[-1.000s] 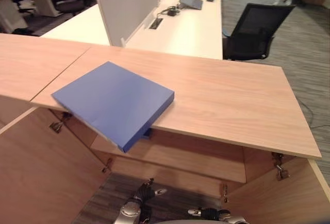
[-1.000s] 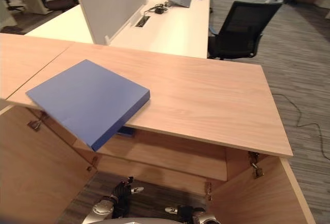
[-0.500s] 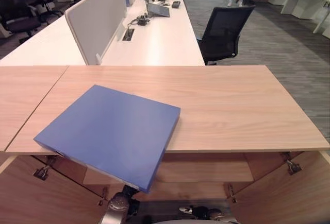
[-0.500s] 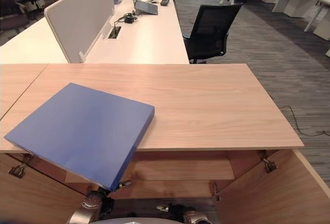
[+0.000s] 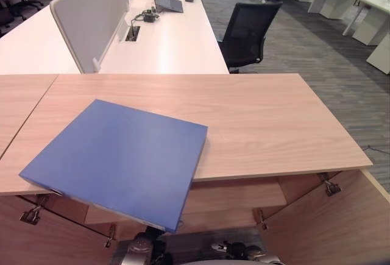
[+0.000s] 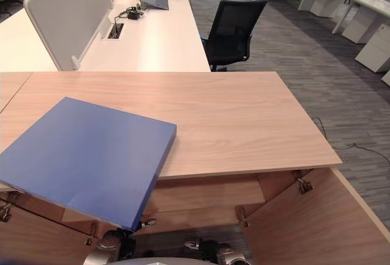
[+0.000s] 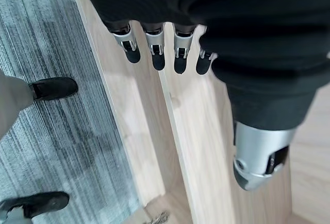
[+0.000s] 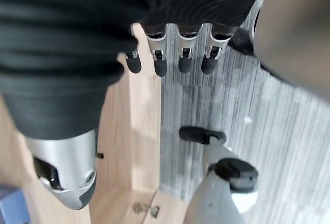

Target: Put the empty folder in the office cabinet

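Two hands hang low at the near edge, beneath the cabinet top: the left hand (image 5: pixel 141 248) at about 7 o'clock and the right hand (image 5: pixel 239 251) at about 5 o'clock. Each one's own wrist view shows loose, uncurled fingers (image 7: pixel 154 54) holding nothing, with carpet and cabinet wood past them. The cabinet doors (image 6: pixel 304 222) stand open on both sides, a wooden shelf (image 5: pixel 237 195) showing inside. The blue folder (image 5: pixel 119 155) lies flat on the wooden cabinet top (image 5: pixel 274 119), toward 9 o'clock, its near corner jutting out past the front edge above the left hand. Farther off, at 12 o'clock, stand a white desk (image 5: pixel 167 39) with a divider screen (image 5: pixel 88 15) and a black office chair (image 5: pixel 247 30).
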You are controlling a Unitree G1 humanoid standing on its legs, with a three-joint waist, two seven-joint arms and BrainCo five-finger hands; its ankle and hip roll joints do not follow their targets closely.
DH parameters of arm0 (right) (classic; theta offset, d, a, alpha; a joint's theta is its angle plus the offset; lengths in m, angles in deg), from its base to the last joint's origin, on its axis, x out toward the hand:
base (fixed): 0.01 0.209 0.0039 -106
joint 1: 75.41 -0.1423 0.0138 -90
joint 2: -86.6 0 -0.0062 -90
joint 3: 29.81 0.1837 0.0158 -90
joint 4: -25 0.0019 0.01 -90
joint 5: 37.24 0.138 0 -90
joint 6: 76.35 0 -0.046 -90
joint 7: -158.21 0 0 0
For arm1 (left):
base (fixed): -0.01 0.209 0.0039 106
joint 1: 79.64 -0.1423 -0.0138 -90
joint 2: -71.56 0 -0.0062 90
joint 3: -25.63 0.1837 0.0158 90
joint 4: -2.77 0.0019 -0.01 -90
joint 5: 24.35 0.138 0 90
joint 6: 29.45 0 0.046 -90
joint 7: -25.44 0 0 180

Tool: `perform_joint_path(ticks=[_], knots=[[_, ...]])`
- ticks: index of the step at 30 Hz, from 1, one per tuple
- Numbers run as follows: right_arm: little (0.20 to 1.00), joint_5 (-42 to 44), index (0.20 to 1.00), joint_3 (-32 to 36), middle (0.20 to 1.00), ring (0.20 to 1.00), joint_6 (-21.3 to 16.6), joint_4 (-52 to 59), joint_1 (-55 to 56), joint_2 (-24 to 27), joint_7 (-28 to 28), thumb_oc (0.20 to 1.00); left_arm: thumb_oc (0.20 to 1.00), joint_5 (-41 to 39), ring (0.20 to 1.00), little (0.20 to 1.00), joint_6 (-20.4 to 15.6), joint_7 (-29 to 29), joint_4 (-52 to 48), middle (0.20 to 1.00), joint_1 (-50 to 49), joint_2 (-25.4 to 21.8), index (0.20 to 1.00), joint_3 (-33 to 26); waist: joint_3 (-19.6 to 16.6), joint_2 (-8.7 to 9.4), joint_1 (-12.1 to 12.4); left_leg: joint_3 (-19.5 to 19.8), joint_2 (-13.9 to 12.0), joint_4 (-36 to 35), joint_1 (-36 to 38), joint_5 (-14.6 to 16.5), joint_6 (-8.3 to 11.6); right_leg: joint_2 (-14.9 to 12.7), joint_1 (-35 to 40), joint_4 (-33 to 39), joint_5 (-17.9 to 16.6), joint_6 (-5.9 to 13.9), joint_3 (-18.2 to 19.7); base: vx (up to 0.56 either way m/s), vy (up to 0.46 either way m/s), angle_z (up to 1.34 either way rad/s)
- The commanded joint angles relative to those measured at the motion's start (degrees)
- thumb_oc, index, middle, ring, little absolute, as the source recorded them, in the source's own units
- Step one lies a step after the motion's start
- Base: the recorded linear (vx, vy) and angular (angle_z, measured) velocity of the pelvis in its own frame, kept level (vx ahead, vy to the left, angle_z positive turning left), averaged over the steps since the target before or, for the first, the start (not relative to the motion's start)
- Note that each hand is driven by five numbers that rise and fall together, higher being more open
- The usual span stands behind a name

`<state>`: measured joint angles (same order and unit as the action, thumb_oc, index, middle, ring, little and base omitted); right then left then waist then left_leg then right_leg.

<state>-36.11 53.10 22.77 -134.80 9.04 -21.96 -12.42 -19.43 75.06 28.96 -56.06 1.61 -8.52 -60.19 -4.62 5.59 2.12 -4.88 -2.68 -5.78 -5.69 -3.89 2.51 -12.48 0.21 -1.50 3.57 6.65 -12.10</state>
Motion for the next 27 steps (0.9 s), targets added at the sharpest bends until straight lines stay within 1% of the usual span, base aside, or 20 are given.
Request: perform_joint_path(ticks=[1,3,4,5,6,7,8,11,12,13,14,15,16,17,18,19,21,24,25,27], knots=[[1.0,1.0,1.0,1.0,1.0,1.0,-0.5,-1.1,-2.8,-0.2,0.4,1.0,1.0,-0.7,1.0,1.0,-0.2,0.1,-2.8,1.0,1.1,2.1,1.0,0.2,0.4,-3.24,2.2,-2.3,-0.3,0.8,3.7,3.0,-1.61,4.0,5.1,-0.6,3.3,1.72,1.1,-0.09,-0.267,0.17],[1.0,0.8,1.0,0.3,1.0,1.0,-0.3,-1.0,-3.1,-0.3,0.7,1.0,1.0,-1.5,1.0,1.0,0.1,-0.5,-3.5,1.0,1.0,2.3,1.0,-0.8,0.5,-2.49,2.5,-1.8,-1.1,0.8,2.9,1.6,0.2,5.9,7.1,4.6,2.8,0.33,-0.1,-0.11,-0.292,0.23],[1.0,0.8,1.0,0.3,1.0,1.0,-0.3,-1.0,-3.1,-0.3,0.7,1.0,1.0,-1.5,1.0,1.0,0.1,-0.5,-3.5,1.0,0.9,2.3,1.0,-0.8,0.5,-2.5,2.5,-1.8,-1.1,0.8,3.0,1.6,0.22,5.9,7.2,4.8,2.7,0.31,-0.1,-0.08,-0.211,0.22],[1.0,0.7,1.0,0.2,1.0,1.0,-0.1,-0.8,-3.0,-0.3,0.7,1.0,1.0,-1.6,1.0,1.0,0.2,-0.6,-3.8,1.0,0.8,2.4,1.0,-1.0,0.5,-2.44,2.4,-1.3,-1.4,0.8,2.5,1.2,0.73,6.3,7.5,6.3,2.4,-0.54,-0.6,-0.09,-0.199,0.15],[1.0,0.7,1.0,0.0,1.0,1.0,0.2,-0.4,-3.0,-0.3,0.8,1.0,1.0,-1.9,1.0,1.0,0.4,-0.7,-4.0,1.0,0.8,2.6,1.0,-1.2,0.7,-2.57,2.2,-0.2,-2.2,0.8,2.0,0.2,1.89,7.7,7.3,6.5,2.9,-1.67,-0.3,-0.24,-0.422,0.17],[1.0,0.9,1.0,0.0,1.0,1.0,0.4,0.2,-2.7,-0.2,0.8,1.0,1.0,-3.0,1.0,1.0,0.4,-0.9,-3.7,1.0,1.2,3.1,1.0,-1.8,0.8,-2.78,1.8,0.3,-4.1,0.8,0.4,-1.6,3.28,9.5,6.4,6.5,2.6,-3.6,-0.1,-0.28,-0.461,0.14],[1.0,1.0,1.0,0.0,1.0,1.0,0.5,0.7,-2.5,-0.3,0.8,1.0,1.0,-3.6,1.0,1.0,0.3,-1.1,-3.7,1.0,1.3,3.4,1.0,-2.0,0.9,-2.94,1.7,0.7,-4.9,0.8,-0.3,-2.6,3.97,10.3,6.1,6.5,2.7,-4.39,-0.4,-0.29,-0.433,0.24],[1.0,1.4,1.0,0.1,1.0,1.0,0.3,1.1,-2.6,0.0,0.9,1.0,1.0,-4.7,1.0,1.0,-0.3,-1.6,-2.8,1.0,1.7,4.2,1.0,-2.3,1.1,-3.43,1.2,0.8,-6.3,0.8,-2.1,-4.6,5.13,11.7,5.5,6.5,2.4,-5.62,-1.4,-0.15,-0.182,0.23],[1.0,1.5,1.0,0.3,1.0,1.0,0.3,1.2,-2.9,0.2,0.9,1.0,1.0,-5.4,1.0,1.0,-0.5,-1.9,-1.7,1.0,2.1,4.9,1.0,-2.5,1.4,-3.66,1.1,-0.4,-7.0,0.8,-3.0,-5.7,5.57,12.0,5.4,6.5,2.1,-6.05,-2.0,-0.29,-0.251,0.29],[1.0,1.5,1.0,0.5,1.0,1.0,0.3,1.6,-3.0,0.4,0.8,1.0,1.0,-6.7,1.0,1.0,-0.6,-2.2,-0.4,1.0,2.6,6.0,1.0,-3.1,1.9,-3.12,0.6,-4.8,-7.2,2.9,-2.0,-3.7,4.64,11.5,4.9,6.5,1.1,-6.58,-3.0,-0.23,-0.165,0.42],[1.0,1.5,1.0,0.5,1.0,1.0,0.3,1.6,-3.0,0.4,0.8,1.0,1.0,-6.7,1.0,1.0,-0.6,-2.2,-0.4,1.0,2.6,6.0,1.0,-3.2,1.8,-3.15,0.6,-4.7,-7.3,3.0,-2.1,-3.7,4.63,11.5,4.8,6.5,1.1,-6.6,-3.0,-0.22,-0.143,0.56],[1.0,1.6,1.0,0.9,1.0,1.0,0.2,1.8,-2.9,0.5,0.7,1.0,1.0,-7.4,1.0,1.0,-0.7,-2.1,-0.2,1.0,2.5,6.6,1.0,-3.3,1.8,-2.51,0.1,-6.3,-6.8,6.5,-1.5,-0.5,3.89,10.9,4.2,6.5,0.2,-6.86,-3.6,-0.17,-0.112,0.58],[1.0,2.6,1.0,1.7,1.0,1.0,0.1,2.2,-2.4,0.5,0.7,1.0,1.0,-8.4,1.0,1.0,-0.9,-1.6,0.9,1.0,2.0,7.6,1.0,-3.0,1.4,-1.48,-0.6,-6.6,-4.8,11.3,-0.1,5.0,2.88,10.0,3.2,6.5,-0.8,-7.34,-4.0,-0.16,-0.112,0.52],[1.0,2.6,1.0,1.7,1.0,1.0,0.1,2.2,-2.4,0.5,0.7,1.0,1.0,-8.4,1.0,1.0,-1.0,-1.6,0.9,1.0,2.0,7.6,1.0,-3.0,1.5,-1.53,-0.6,-6.6,-4.9,11.7,-0.1,5.3,2.89,10.0,3.3,6.5,-0.8,-7.32,-4.0,-0.11,-0.081,0.43],[1.0,2.9,1.0,2.0,1.0,1.0,0.1,2.5,-2.0,0.5,0.8,1.0,1.0,-8.8,1.0,1.0,-1.0,-1.1,1.3,1.0,1.5,8.0,1.0,-2.8,1.3,-1.39,-0.9,-6.4,-4.1,12.5,0.9,7.3,2.61,9.8,3.1,6.5,-0.9,-7.36,-4.1,-0.06,-0.015,0.32],[1.0,3.5,1.0,2.7,1.0,1.0,0.2,2.8,-1.3,0.5,0.5,1.0,1.0,-9.9,1.0,1.0,-0.8,-0.4,2.5,1.0,0.8,8.8,1.0,-2.5,0.7,-1.52,-1.5,-5.9,-2.2,12.7,3.2,9.8,1.95,10.0,2.7,6.5,-1.1,-7.29,-4.2,-0.06,-0.015,0.07],[1.0,3.7,1.0,3.0,1.0,1.0,0.2,2.9,-0.9,0.4,0.6,1.0,1.0,-10.8,1.0,1.0,-0.6,-0.1,3.2,1.0,0.3,9.3,1.0,-2.6,0.4,-2.01,-1.9,-5.7,-1.5,11.0,4.8,10.0,1.62,10.5,2.6,6.5,-1.2,-7.07,-4.3,-0.04,0.024,-0.11],[1.0,4.7,1.0,4.1,1.0,1.0,0.3,3.2,-0.1,0.0,0.4,1.0,1.0,-13.7,1.0,1.0,-1.6,0.0,4.8,1.0,-1.0,10.5,1.0,-3.3,-0.5,-3.4,-2.3,-5.6,-0.8,2.1,8.0,7.1,1.07,11.7,1.9,6.5,-1.6,-6.72,-4.4,-0.05,0.084,0.16],[1.0,5.6,1.0,5.2,1.0,1.0,0.2,3.0,0.1,-0.1,0.1,1.0,1.0,-15.8,1.0,1.0,-1.9,-0.1,6.1,1.0,-1.1,11.4,1.0,-4.2,-0.9,-4.11,-2.4,-5.4,-1.2,0.8,7.4,6.0,1.37,11.9,1.1,6.5,-1.8,-6.5,-4.4,-0.07,0.098,0.26],[1.0,6.0,1.0,5.8,1.0,1.0,0.1,3.3,0.5,-0.1,0.1,1.0,1.0,-17.6,1.0,1.0,-2.3,-0.8,6.5,1.0,-1.5,11.9,1.0,-5.0,-1.4,-4.46,-2.3,-5.5,-1.3,0.8,6.6,5.5,1.72,11.8,0.4,6.5,-2.1,-6.36,-4.7,-0.1,0.119,0.12]])
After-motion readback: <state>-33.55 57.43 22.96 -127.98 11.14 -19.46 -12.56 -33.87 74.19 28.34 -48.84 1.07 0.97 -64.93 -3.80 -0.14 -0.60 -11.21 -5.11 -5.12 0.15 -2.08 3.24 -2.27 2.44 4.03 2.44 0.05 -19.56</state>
